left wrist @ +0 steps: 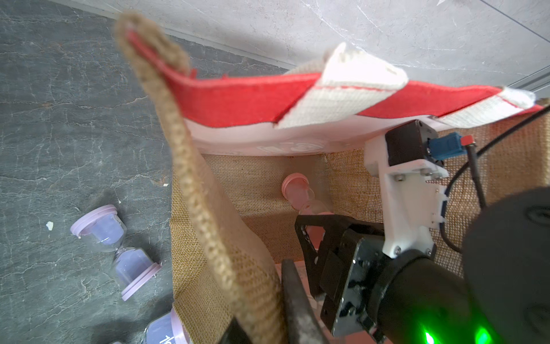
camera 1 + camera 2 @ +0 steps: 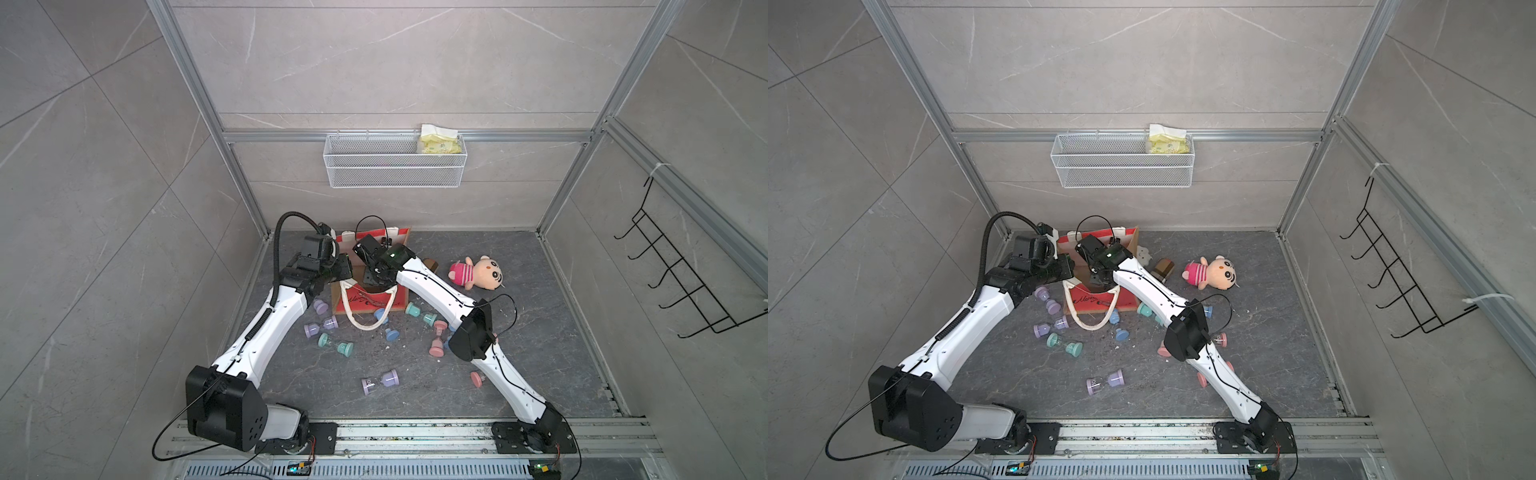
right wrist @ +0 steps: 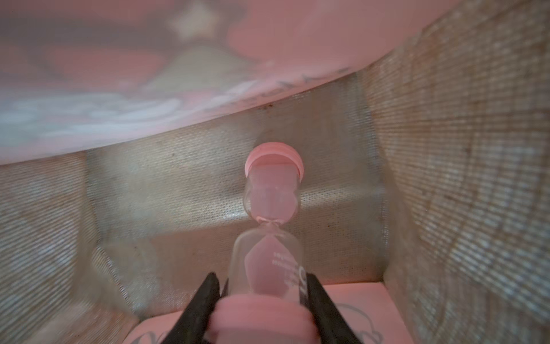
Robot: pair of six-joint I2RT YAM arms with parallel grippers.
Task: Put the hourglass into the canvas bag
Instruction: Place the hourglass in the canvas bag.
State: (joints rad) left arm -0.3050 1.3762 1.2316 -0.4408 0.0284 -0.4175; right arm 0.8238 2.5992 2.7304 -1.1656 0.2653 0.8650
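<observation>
The canvas bag (image 2: 370, 301) stands open at the back of the floor in both top views, with red panels, tan burlap sides and white handles. My left gripper (image 1: 262, 293) is shut on the bag's burlap side rim (image 1: 208, 226) and holds the mouth open. My right gripper (image 3: 263, 280) reaches down inside the bag, shut on a pink hourglass (image 3: 272, 208) at its lower bulb and cap. The hourglass points toward the bag's burlap bottom (image 3: 184, 184). In the left wrist view, the pink hourglass (image 1: 297, 190) shows inside the bag beyond the right arm's black fingers (image 1: 312, 238).
Several loose hourglasses lie on the floor in front of the bag: purple (image 2: 380, 381), teal (image 2: 336, 344), blue (image 2: 386, 328), pink (image 2: 437, 336). A plush doll (image 2: 478, 272) and a brown cylinder (image 2: 1163, 268) lie to the right. A wire basket (image 2: 395, 162) hangs on the back wall.
</observation>
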